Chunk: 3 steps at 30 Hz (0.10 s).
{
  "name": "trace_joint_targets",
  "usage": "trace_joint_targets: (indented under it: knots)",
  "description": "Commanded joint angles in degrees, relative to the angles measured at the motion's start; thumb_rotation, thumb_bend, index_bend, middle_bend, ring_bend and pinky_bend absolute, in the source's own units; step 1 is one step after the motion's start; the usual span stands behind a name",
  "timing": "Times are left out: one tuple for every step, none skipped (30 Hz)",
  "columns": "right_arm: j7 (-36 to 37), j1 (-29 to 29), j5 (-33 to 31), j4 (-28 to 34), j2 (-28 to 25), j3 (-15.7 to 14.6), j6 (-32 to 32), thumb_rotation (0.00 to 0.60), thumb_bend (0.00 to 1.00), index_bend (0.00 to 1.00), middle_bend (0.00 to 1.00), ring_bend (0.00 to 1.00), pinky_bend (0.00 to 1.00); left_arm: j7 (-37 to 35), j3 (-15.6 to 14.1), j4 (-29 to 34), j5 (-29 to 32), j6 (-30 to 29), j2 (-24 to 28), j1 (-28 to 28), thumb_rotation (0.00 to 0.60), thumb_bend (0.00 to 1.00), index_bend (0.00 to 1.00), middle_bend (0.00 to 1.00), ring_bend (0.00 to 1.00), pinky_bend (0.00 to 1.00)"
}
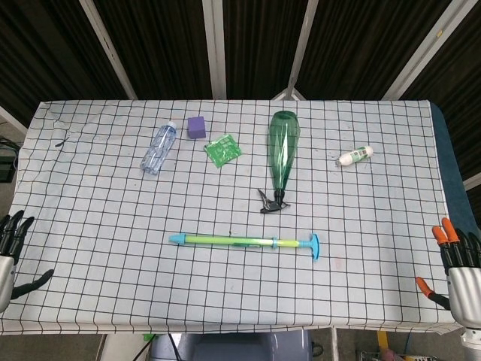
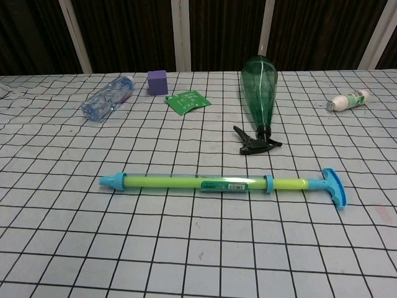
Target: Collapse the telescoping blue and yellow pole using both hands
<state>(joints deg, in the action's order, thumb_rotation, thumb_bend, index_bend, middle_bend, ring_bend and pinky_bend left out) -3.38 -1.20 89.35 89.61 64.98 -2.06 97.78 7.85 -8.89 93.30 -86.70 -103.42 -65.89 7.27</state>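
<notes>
The blue and yellow pole (image 1: 244,241) lies flat on the checked tablecloth, blue tip to the left and blue T-handle to the right; in the chest view the pole (image 2: 217,183) spans the middle. Nothing touches it. My left hand (image 1: 9,256) shows at the far left edge of the head view, fingers spread, holding nothing. At the far right edge, by the table's front corner, my right hand (image 1: 458,267) has its orange-tipped fingers apart and holds nothing. Neither hand appears in the chest view.
A green spray bottle (image 1: 282,158) lies behind the pole, its black trigger toward it. A clear water bottle (image 1: 158,148), a purple cube (image 1: 197,126) and a green packet (image 1: 222,150) sit at the back left. A small white bottle (image 1: 354,156) lies at the back right.
</notes>
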Motion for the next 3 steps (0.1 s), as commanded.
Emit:
trace_joint_targets:
  knots:
    - [-0.3,0.14,-0.67,0.84,-0.16,0.39,-0.69,0.6,0.23,0.0,0.0,0.0,0.0,-1.18,1.23,-0.96,1.21,1.44,-0.12,-0.22,0.6,0.1,0.0,0.0,0.0,0.0]
    - [-0.34,0.13,-0.78,0.99,-0.18,0.42,-0.9,0.6,0.23,0.0,0.0,0.0,0.0,-1.21,1.36,-1.07,1.3,1.73,-0.15,-0.17,0.6,0.1,0.0,0.0,0.0,0.0]
    - [-0.6,0.08,-0.96,1.21,-0.21,0.46,-1.3,0.6,0.23,0.0,0.0,0.0,0.0,-1.24,1.56,-1.26,1.4,2.29,-0.21,-0.08,0.6,0.1,0.0,0.0,0.0,0.0]
